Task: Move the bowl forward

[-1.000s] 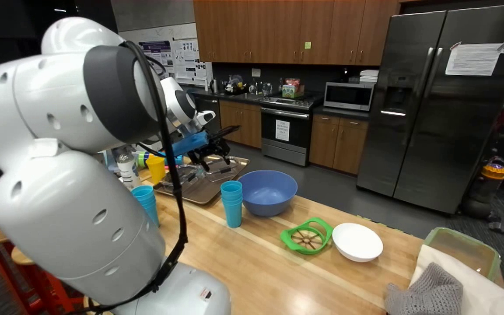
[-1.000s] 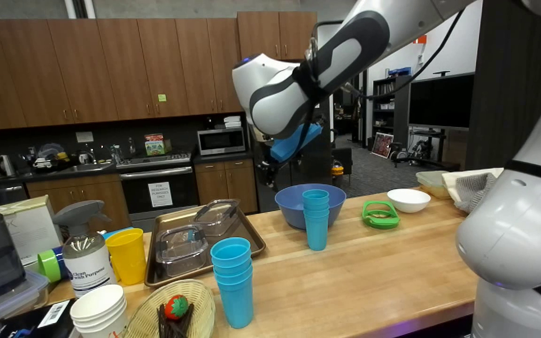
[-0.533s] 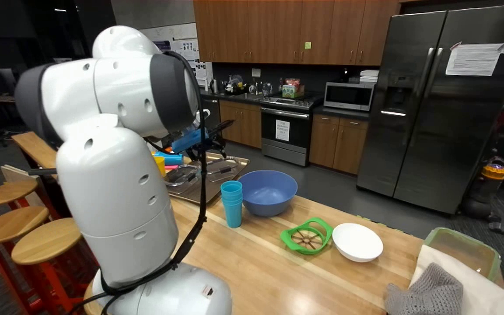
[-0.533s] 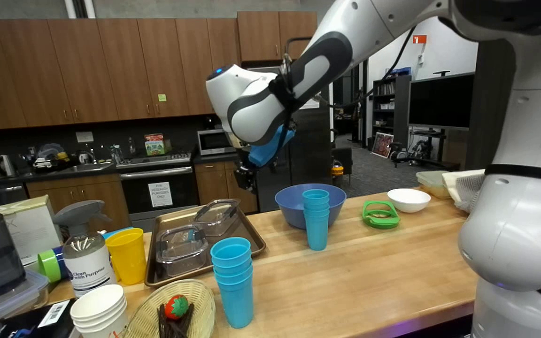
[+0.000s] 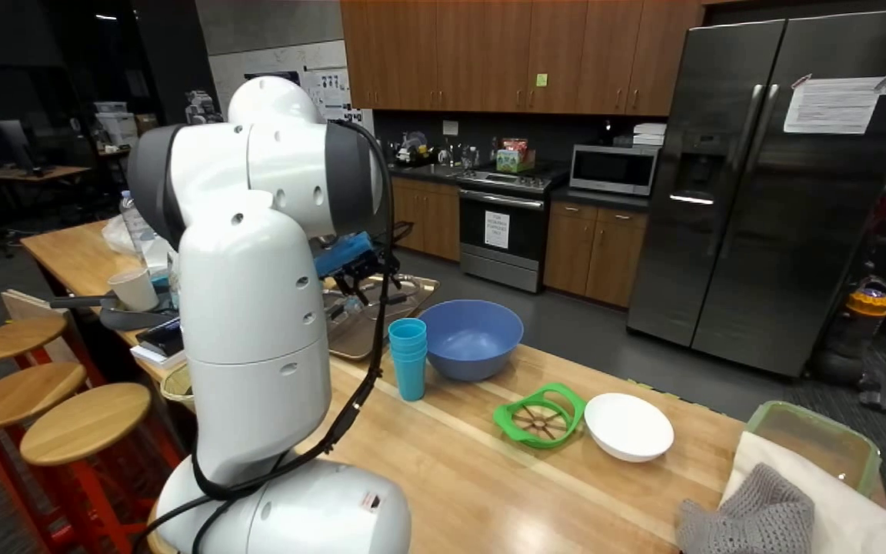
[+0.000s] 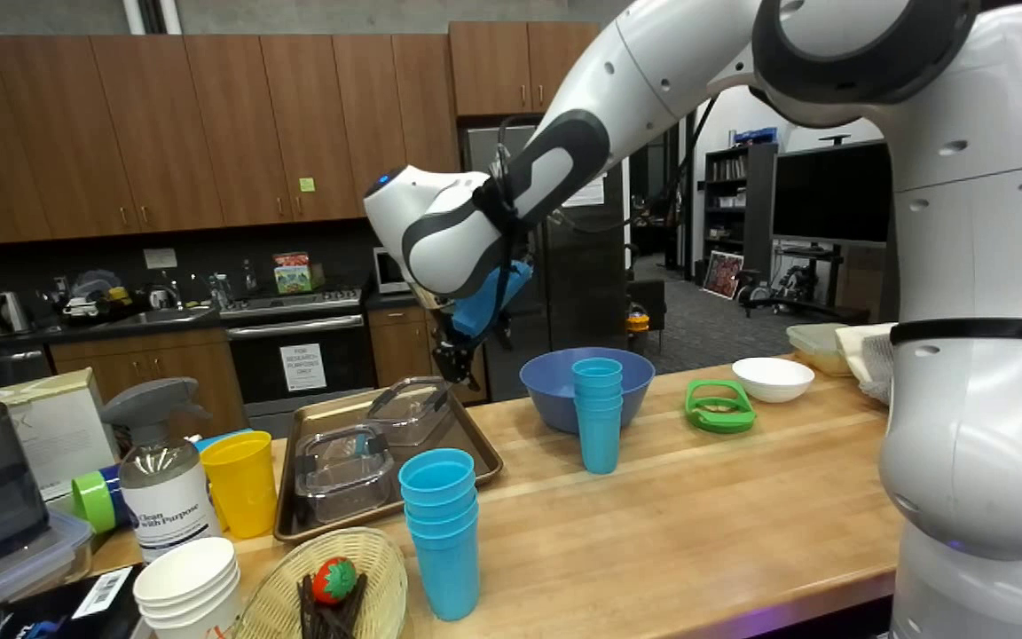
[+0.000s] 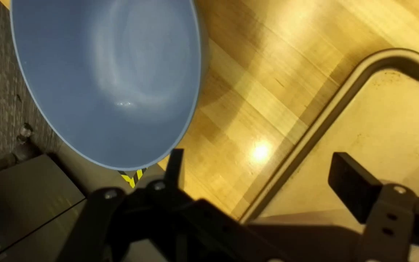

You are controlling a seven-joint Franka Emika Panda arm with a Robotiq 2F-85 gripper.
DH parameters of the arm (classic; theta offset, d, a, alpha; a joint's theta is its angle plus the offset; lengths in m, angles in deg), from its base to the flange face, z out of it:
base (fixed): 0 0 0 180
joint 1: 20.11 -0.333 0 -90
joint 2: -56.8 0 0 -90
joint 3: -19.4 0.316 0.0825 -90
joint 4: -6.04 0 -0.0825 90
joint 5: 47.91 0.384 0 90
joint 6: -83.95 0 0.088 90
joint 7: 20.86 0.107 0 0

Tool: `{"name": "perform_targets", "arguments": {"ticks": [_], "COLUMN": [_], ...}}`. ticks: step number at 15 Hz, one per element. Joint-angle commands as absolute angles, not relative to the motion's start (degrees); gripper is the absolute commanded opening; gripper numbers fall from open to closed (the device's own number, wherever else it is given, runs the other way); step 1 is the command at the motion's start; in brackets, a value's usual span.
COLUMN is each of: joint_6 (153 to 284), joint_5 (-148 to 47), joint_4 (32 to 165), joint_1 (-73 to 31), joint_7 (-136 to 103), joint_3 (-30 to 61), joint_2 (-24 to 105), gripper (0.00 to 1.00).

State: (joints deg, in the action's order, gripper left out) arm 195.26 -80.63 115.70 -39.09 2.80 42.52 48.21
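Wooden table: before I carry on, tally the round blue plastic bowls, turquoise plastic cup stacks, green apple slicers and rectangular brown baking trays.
Round blue plastic bowl: 1
Turquoise plastic cup stacks: 2
Green apple slicer: 1
Rectangular brown baking tray: 1
Total: 5
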Motion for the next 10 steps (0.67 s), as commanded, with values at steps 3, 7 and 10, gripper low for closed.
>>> {"name": "perform_targets", "arguments": {"ticks": [3, 7, 10], "joint_6": [191.07, 192.94, 191.82], "joint_5": [-81.49, -83.30, -87.61], "joint_4": [114.57, 113.80, 112.46], "joint_1": [-41.65, -42.41, -43.55], "joint_7": [5.65, 9.25, 13.41], "joint_3": [38.31, 36.59, 35.58], "joint_2": [46.22, 44.25, 42.21], "gripper": [1.00, 1.00, 1.00]}}
